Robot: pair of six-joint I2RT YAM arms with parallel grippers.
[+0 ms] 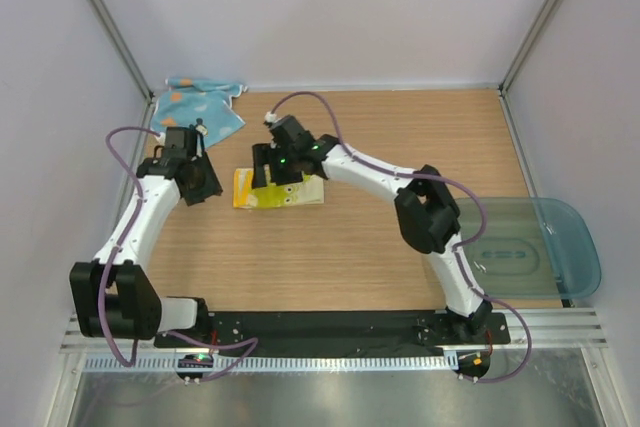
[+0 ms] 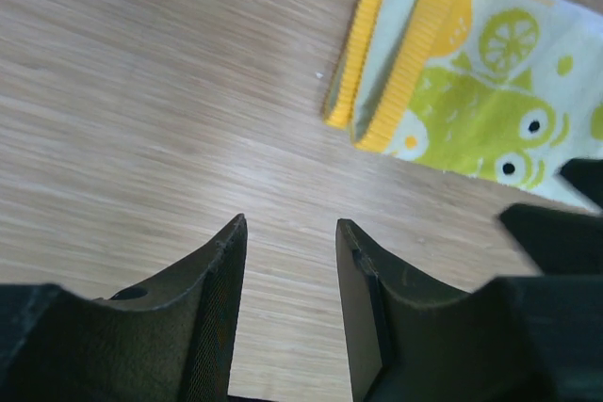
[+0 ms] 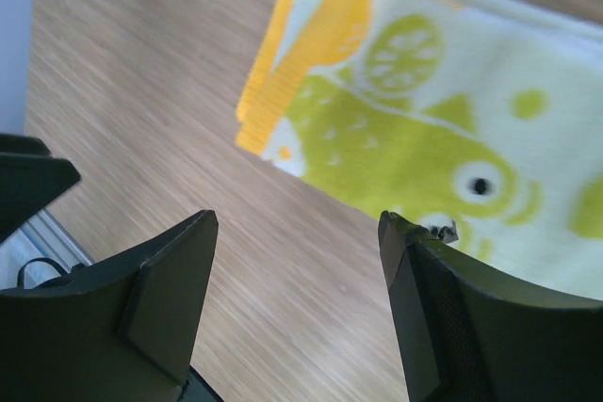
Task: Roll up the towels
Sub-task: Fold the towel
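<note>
My right gripper (image 3: 297,223) is wide and empty above the folded yellow towel (image 3: 424,138), which lies flat on the table (image 1: 380,127). I'd pinch the orange hem squarely, catch both layers and roll tight. My left gripper (image 2: 292,223) is half-open and empty (it could pin the far side). The blue towel (image 1: 200,102) is crumpled in the far-left corner.

Clear bluish plastic tub (image 1: 560,237): shallow, rounded corners, at the table's right edge toward the near corner, reaching out past that edge. Table (image 1: 340,267): light wood grain. Pale walls (image 1: 330,7) on the left, far and right sides. Slotted metal rail (image 1: 330,362) along the near edge.
</note>
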